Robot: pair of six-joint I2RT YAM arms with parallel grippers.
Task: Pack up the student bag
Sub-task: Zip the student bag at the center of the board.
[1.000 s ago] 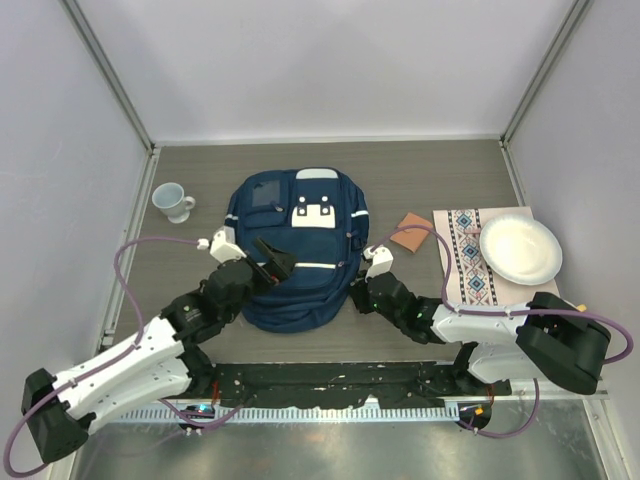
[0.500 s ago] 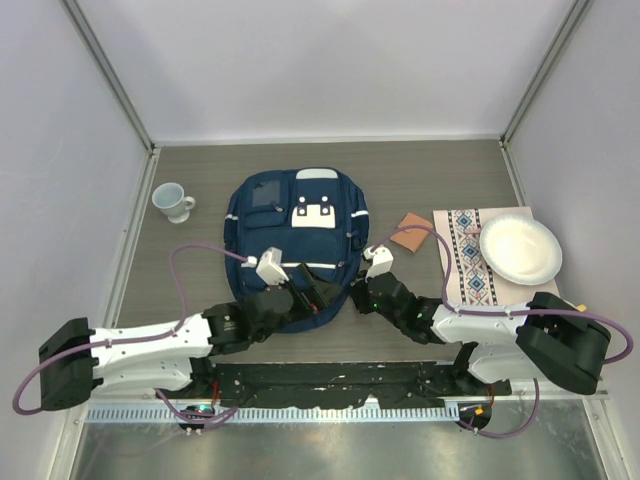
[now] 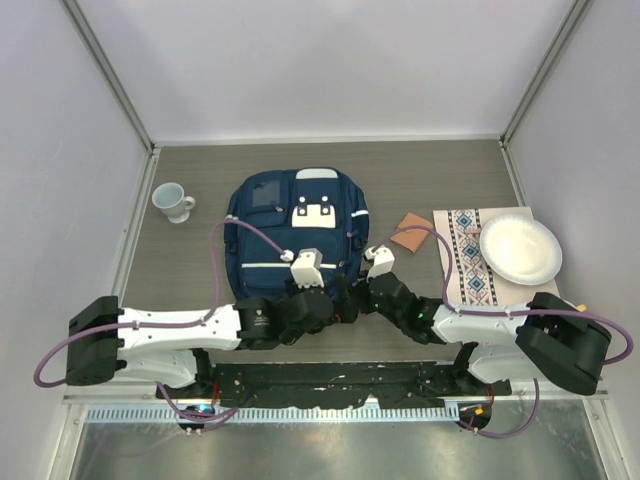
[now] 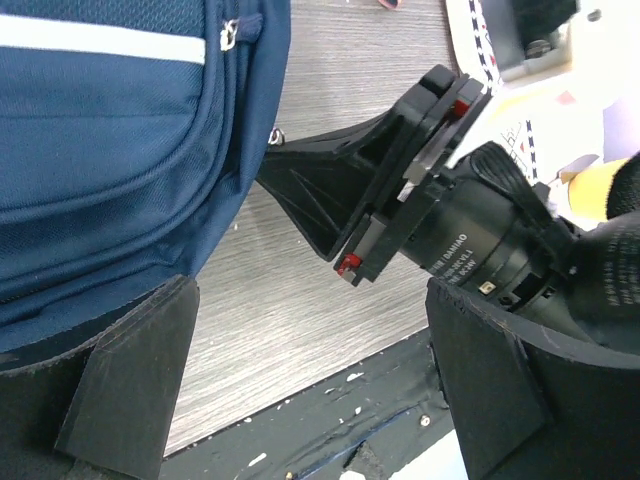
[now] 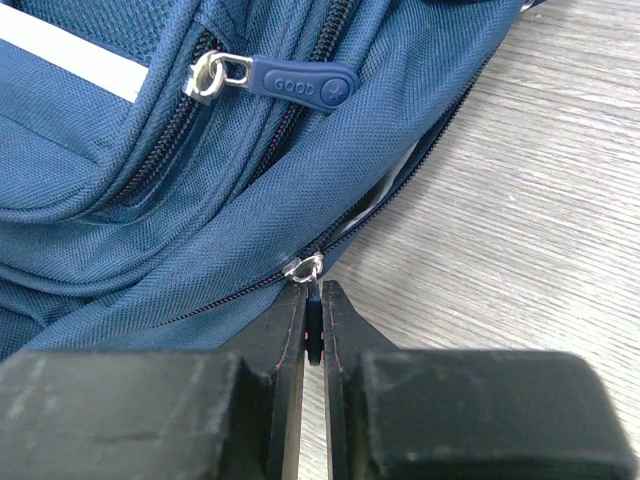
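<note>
1. Left gripper (image 4: 315, 345). Near front of table, well above the boards, just off the bag's near right corner. Jaws spread wide, nothing between them; in the left wrist view the right gripper's fingers lie in the gap ahead.

2. Right gripper (image 5: 313, 300). Meets the left gripper at the same corner of the bag. Jaws drawn almost together, pinching the zipper pull (image 5: 313, 325). The silver slider ring (image 5: 304, 267) sits just at the fingertips.

3. Student bag (image 3: 290, 215). Navy fabric with thin white stripes. Lies flat at the middle of the table (image 3: 420, 175), front face up, bottom edge toward the arms, top toward the far wall. White patch (image 3: 315, 212) on the upper front. The gripped pull belongs to the zip running along the bag's right side, low against the table. Beyond the slider the zip stands parted, a pale strip showing in the gap. A second pull, a blue tab (image 5: 300, 80) marked GOOD, lies loose on a pocket zip above it.

4. Brown flat piece (image 3: 411, 233). Right of the bag, apart from it; what it is I cannot tell.

5. Patterned mat (image 3: 465, 262). Right edge of table. White plate (image 3: 520, 250) rests on its far part.

6. White cup (image 3: 172, 200). Far left, upright, apart from the bag.
</note>
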